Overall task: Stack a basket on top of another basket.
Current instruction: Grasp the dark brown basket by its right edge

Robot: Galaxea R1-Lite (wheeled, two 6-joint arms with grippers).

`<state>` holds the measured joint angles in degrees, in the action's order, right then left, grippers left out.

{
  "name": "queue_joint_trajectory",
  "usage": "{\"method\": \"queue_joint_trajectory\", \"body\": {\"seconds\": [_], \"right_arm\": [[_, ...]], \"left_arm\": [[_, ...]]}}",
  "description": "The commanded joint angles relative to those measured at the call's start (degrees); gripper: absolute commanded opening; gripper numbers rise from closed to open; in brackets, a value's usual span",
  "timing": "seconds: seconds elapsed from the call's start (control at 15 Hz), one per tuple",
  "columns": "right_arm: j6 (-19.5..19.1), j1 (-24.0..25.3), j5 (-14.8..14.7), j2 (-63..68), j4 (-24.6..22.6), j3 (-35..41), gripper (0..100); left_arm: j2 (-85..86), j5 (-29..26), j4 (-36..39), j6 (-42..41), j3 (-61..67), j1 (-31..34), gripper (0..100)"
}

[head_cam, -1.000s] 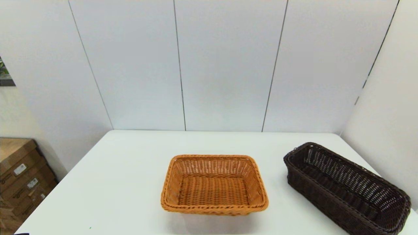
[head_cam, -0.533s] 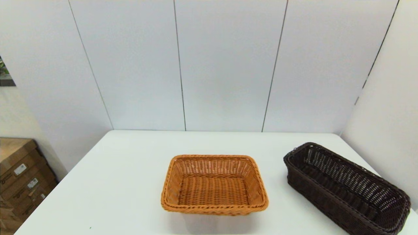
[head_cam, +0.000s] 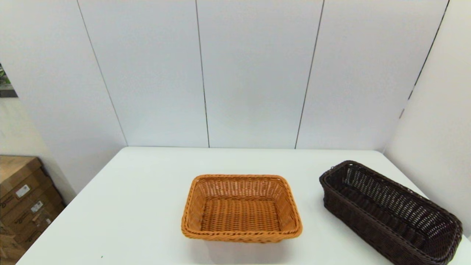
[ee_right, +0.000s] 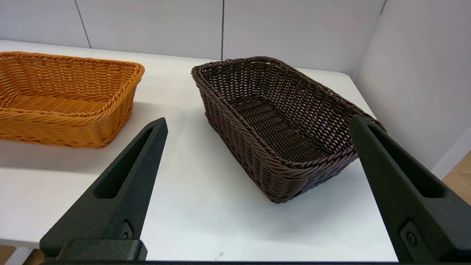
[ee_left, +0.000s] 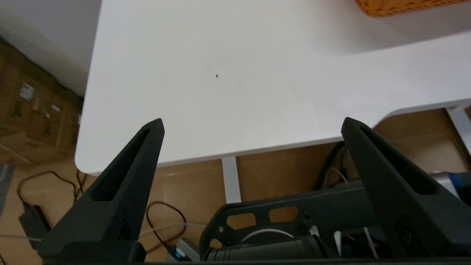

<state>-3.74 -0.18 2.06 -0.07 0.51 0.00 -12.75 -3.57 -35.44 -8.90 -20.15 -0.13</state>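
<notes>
The dark brown basket (head_cam: 390, 213) lies at an angle on the table's right side and fills the middle of the right wrist view (ee_right: 279, 125). The orange basket (head_cam: 241, 208) sits upright near the table's centre, apart from the dark one, and shows beside it in the right wrist view (ee_right: 66, 99). My right gripper (ee_right: 257, 123) hovers open just off the table's near edge, short of the dark basket, holding nothing. My left gripper (ee_left: 252, 123) is open and empty near the table's front left corner, with a sliver of the orange basket (ee_left: 401, 5) far ahead. Neither gripper shows in the head view.
The white table (head_cam: 147, 206) is backed by grey wall panels, with a side wall close to its right edge. Cardboard boxes (head_cam: 22, 202) stand on the floor to the left. Cables and the robot base (ee_left: 265, 228) lie below the table's front edge.
A dark tip at the head view's bottom left corner a second ago is gone from view. Both baskets stay where they were.
</notes>
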Motion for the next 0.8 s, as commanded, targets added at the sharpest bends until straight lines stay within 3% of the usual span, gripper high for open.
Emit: {"method": "queue_joint_trajectory", "body": {"seconds": [0.07, 0.6, 0.8], "right_arm": [[-0.04, 0.01, 0.05, -0.01, 0.02, 0.00, 100], [-0.04, 0.01, 0.05, -0.01, 0.02, 0.00, 100], [-0.04, 0.01, 0.05, -0.01, 0.02, 0.00, 100]], "left_arm": [[5.63, 0.06, 6.79, -0.51, 5.12, 0.75, 100], [12.84, 0.23, 13.11, 0.55, 11.45, 0.57, 100], [12.84, 0.41, 15.57, 5.56, 12.50, 0.57, 100]]}}
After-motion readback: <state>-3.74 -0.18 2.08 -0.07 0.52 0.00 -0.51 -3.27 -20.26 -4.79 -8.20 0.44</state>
